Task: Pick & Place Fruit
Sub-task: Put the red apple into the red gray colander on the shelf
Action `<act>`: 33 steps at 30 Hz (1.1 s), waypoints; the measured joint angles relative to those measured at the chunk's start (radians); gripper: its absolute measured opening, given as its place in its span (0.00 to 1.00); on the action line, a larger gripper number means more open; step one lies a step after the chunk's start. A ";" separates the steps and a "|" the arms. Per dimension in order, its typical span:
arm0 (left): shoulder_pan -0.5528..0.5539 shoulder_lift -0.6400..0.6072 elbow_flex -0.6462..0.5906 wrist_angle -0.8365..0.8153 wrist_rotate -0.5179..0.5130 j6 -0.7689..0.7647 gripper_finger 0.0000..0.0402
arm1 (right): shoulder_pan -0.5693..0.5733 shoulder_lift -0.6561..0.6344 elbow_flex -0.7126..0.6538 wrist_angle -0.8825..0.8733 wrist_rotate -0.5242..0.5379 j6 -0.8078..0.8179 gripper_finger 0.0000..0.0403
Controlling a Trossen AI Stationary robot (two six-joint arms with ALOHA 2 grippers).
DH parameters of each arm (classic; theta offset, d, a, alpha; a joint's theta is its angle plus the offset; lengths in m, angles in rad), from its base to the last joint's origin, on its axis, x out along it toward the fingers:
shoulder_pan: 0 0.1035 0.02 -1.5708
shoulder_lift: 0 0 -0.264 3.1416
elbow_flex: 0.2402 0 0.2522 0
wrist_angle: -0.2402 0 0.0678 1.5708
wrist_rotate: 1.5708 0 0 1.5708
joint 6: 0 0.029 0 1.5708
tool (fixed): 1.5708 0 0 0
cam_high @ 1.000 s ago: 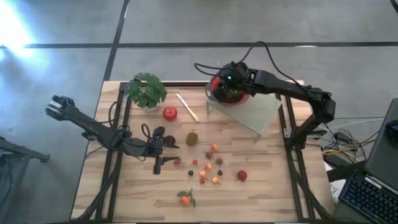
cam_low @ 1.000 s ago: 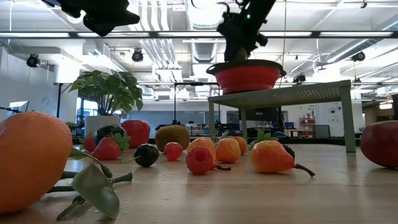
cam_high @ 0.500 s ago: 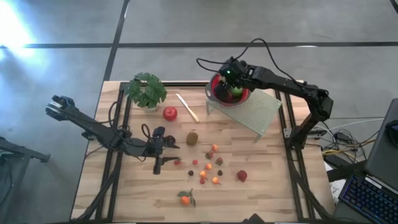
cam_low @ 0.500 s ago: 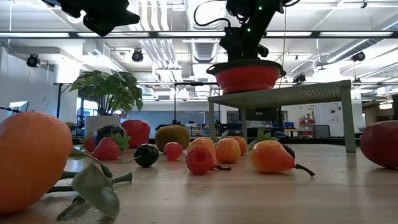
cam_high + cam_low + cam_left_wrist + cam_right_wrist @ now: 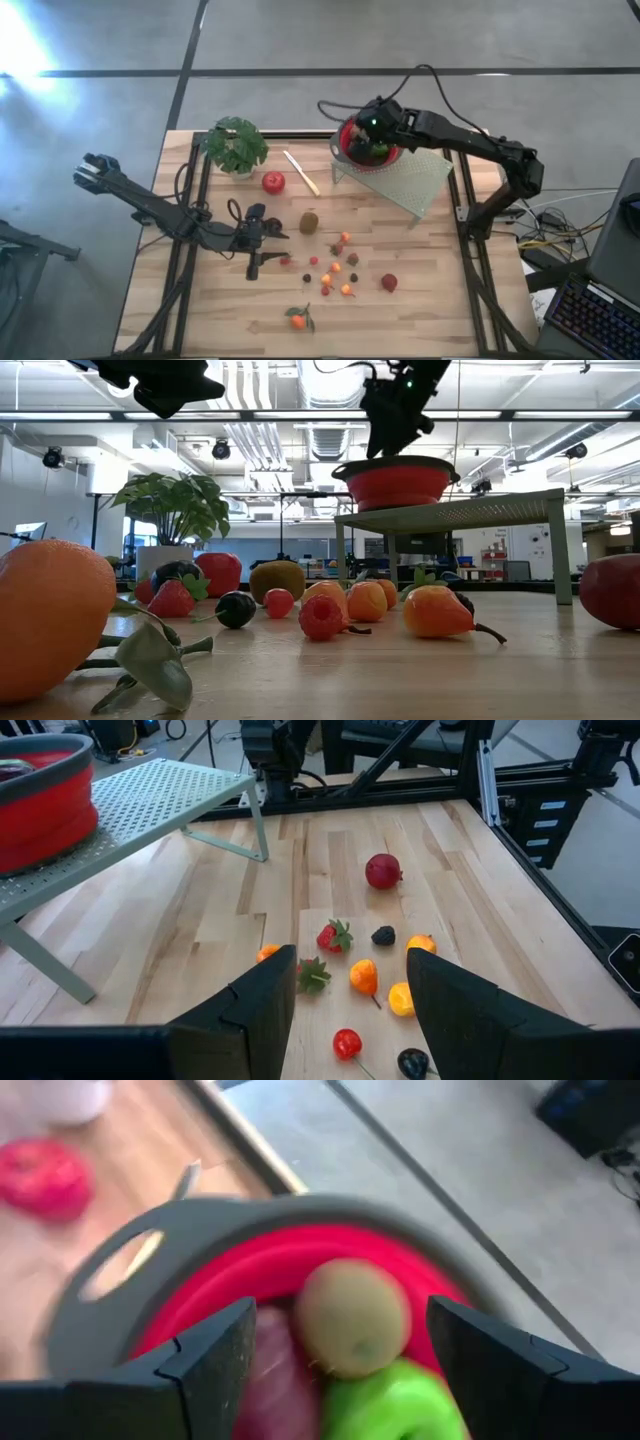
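Kiwi in the bowl, my jaws spread above it

The kiwi [image 5: 352, 1317] lies in the red bowl [image 5: 250, 1270] beside a green apple [image 5: 395, 1405]; my right jaws [image 5: 340, 1355] hang empty over it. Catching the rim could tip the bowl off its rack [image 5: 405, 180]. My left jaws [image 5: 350, 1005] wait spread over the counter [image 5: 420, 290].

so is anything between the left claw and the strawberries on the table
Yes, a small red cherry is. The left claw is open above bare wood, and the strawberries lie just ahead of it among small berries, with the cherry in between.
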 joint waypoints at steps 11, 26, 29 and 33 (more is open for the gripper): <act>0.000 0.000 0.000 0.000 0.000 0.000 0.49 | 0.237 -0.019 -0.003 -0.161 0.000 0.125 0.49; 0.000 0.000 0.000 0.000 0.000 0.000 0.49 | 0.510 -0.020 -0.025 -0.196 0.001 0.298 0.16; 0.000 0.000 0.000 0.000 0.000 0.000 0.49 | 0.555 -0.020 -0.045 -0.195 0.001 0.329 0.11; 0.000 0.000 0.000 0.000 0.000 0.000 0.49 | 0.613 -0.020 -0.092 -0.196 0.001 0.367 0.07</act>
